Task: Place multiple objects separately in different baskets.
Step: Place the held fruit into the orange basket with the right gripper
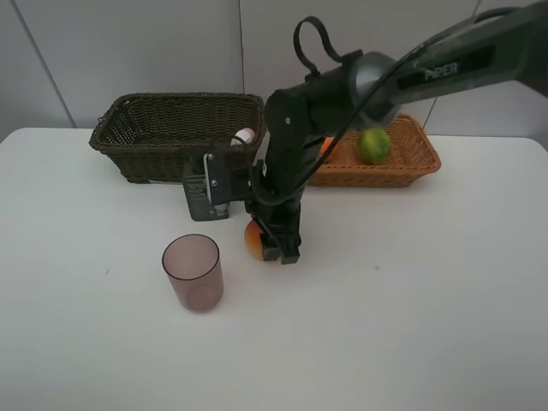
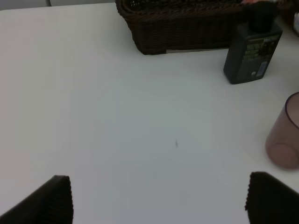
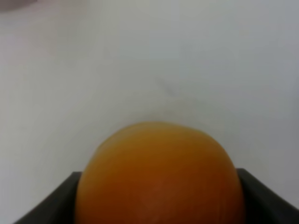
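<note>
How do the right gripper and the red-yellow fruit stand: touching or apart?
Touching. The right wrist view shows the fruit wedged between both fingers, with no gap.

Bright, even light, soft shadows; the close red-yellow fruit (image 3: 159,177) is blurred.

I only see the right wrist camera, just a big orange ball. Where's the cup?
Observer: The cup stands upright on the table, left of your fruit in the high view.
Operator: What's in the light basket?
Observer: The light basket holds a green citrus and an orange.
Operator: Is the other arm holding something?
Observer: No, the left fingers are open and empty.
</note>
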Robot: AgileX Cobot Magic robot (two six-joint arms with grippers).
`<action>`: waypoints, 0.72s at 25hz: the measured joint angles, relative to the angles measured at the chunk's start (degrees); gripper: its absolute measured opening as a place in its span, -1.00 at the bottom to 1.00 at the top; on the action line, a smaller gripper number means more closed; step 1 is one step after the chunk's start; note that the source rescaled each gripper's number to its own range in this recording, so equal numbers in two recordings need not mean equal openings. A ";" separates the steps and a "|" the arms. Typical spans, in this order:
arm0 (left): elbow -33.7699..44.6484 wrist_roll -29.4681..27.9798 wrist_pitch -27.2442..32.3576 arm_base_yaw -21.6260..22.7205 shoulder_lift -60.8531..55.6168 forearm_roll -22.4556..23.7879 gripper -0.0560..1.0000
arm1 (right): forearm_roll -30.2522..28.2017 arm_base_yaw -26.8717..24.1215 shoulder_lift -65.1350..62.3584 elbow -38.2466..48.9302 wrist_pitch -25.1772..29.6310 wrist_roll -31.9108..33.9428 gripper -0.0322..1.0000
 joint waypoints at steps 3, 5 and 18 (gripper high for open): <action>0.00 0.00 0.00 0.00 0.00 0.00 0.93 | 0.00 0.00 -2.35 0.00 0.12 7.15 -0.07; 0.00 0.00 0.00 0.00 0.00 0.00 0.93 | -0.57 0.00 -3.82 0.00 0.48 13.58 -0.07; 0.00 0.00 0.00 0.00 0.00 0.00 0.93 | -8.22 -3.05 -6.63 -8.34 9.11 50.79 -0.07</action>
